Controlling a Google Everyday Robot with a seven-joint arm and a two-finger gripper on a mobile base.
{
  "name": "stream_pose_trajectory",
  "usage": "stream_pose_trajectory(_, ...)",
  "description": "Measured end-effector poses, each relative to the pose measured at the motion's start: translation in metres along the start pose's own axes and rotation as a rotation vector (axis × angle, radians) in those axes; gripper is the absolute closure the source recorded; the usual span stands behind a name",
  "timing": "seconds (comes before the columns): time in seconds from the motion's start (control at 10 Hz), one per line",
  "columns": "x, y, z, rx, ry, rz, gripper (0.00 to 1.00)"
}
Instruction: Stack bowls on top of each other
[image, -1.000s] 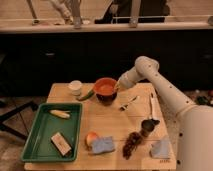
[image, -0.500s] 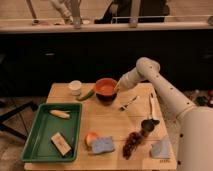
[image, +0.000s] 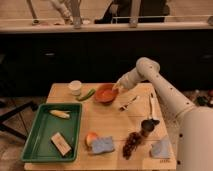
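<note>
An orange-red bowl (image: 105, 93) with a lighter inside sits at the back middle of the wooden table (image: 107, 120). I cannot make out a separate dark maroon-brown bowl; the bowl's far rim looks darker. My gripper (image: 117, 86) reaches in from the right on the white arm (image: 150, 70) and is at the bowl's right rim, touching or just above it.
A white cup (image: 75, 87) and a green vegetable (image: 86, 94) lie left of the bowl. A green tray (image: 35, 142) holds a banana (image: 59, 114) and a brown packet (image: 61, 144). Utensils (image: 128, 103), a dark cup (image: 147, 125), an orange fruit (image: 91, 138), a blue sponge (image: 103, 145), grapes (image: 132, 142) and a pale bag (image: 162, 148) sit in front.
My gripper has edged slightly left, closer onto the bowl's right rim. The bowl has moved lower; the other things have not visibly moved.
</note>
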Motion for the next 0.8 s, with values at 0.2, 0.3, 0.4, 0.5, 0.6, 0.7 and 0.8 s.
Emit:
stream_pose_trajectory(0.2,-0.0006,-0.0009,-0.0008,0.004,-0.003,-0.005,0.20)
stream_pose_trajectory(0.3,-0.0008,-0.0009,-0.0013,0.008,-0.005,-0.009,0.20)
stream_pose_trajectory(0.4,-0.0010,-0.0015,-0.0024,0.015,-0.005,-0.015,0.20)
stream_pose_trajectory(0.5,-0.0011,-0.0013,-0.0037,0.019,-0.005,-0.018,0.20)
stream_pose_trajectory(0.6,-0.0008,-0.0007,-0.0046,0.021,-0.005,-0.017,0.20)
stream_pose_trajectory(0.7,-0.0001,0.0000,-0.0053,0.019,-0.005,-0.015,0.20)
stream_pose_trajectory(0.8,0.0008,0.0013,-0.0062,0.014,-0.006,-0.007,0.20)
